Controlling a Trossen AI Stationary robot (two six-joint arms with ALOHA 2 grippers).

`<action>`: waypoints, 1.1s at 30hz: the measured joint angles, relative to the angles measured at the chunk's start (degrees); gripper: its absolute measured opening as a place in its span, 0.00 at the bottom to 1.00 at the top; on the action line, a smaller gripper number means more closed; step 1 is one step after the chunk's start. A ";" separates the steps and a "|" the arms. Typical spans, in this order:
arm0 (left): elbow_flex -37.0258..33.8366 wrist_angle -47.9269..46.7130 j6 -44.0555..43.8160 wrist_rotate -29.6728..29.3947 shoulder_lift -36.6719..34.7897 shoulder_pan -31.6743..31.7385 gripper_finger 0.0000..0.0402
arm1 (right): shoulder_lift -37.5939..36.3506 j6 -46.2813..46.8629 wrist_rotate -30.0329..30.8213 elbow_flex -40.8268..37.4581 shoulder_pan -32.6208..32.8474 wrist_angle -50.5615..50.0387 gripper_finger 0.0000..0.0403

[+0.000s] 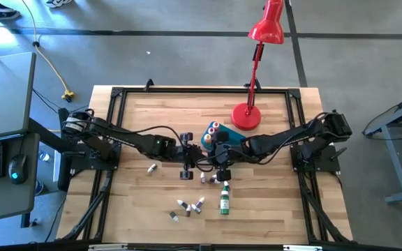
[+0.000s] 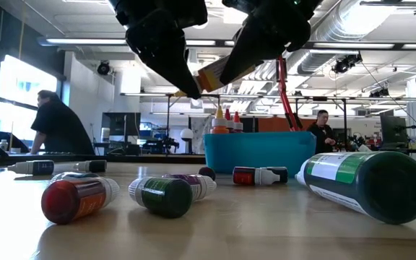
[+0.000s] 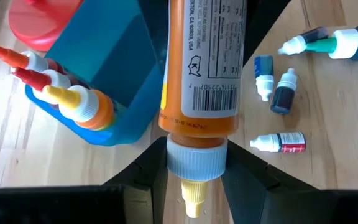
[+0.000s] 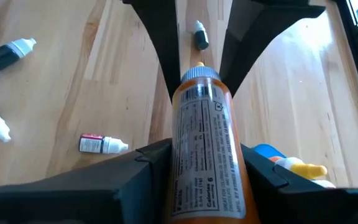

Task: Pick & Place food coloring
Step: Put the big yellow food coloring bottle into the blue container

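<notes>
Orange bottle point(image 3: 199, 68), both hands gripping

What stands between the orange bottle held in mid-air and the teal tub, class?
Nothing visible does. The orange bottle hangs close beside the teal tub, with the left gripper on its cap end and the right gripper on its body. Upright bottles already stand at one end of the tub.

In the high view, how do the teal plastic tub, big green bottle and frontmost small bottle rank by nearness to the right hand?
From the right hand, gripping an orange bottle:
1. Teal plastic tub, just beyond.
2. Big green bottle, in front.
3. Frontmost small bottle, front-left.
</notes>
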 joint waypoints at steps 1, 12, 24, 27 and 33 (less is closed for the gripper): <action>0.00 0.00 0.00 -0.02 0.00 0.00 0.29 | 0.00 0.03 -0.02 0.00 0.00 -0.01 0.31; 0.00 -0.22 0.50 -2.16 -0.01 -0.02 0.47 | -0.04 9.48 0.22 -0.11 0.06 -4.15 0.32; 9.26 -21.11 -5.84 -10.32 -5.83 -0.11 0.45 | -1.51 15.35 9.38 -0.09 2.35 -7.66 0.32; 13.92 -30.70 -7.53 -13.03 -8.75 -0.07 0.40 | -3.78 15.23 14.42 -0.09 3.46 -9.14 0.32; 20.10 -30.49 -5.55 -16.42 -16.26 -0.04 0.34 | -11.19 15.47 26.27 0.00 6.62 -13.01 0.32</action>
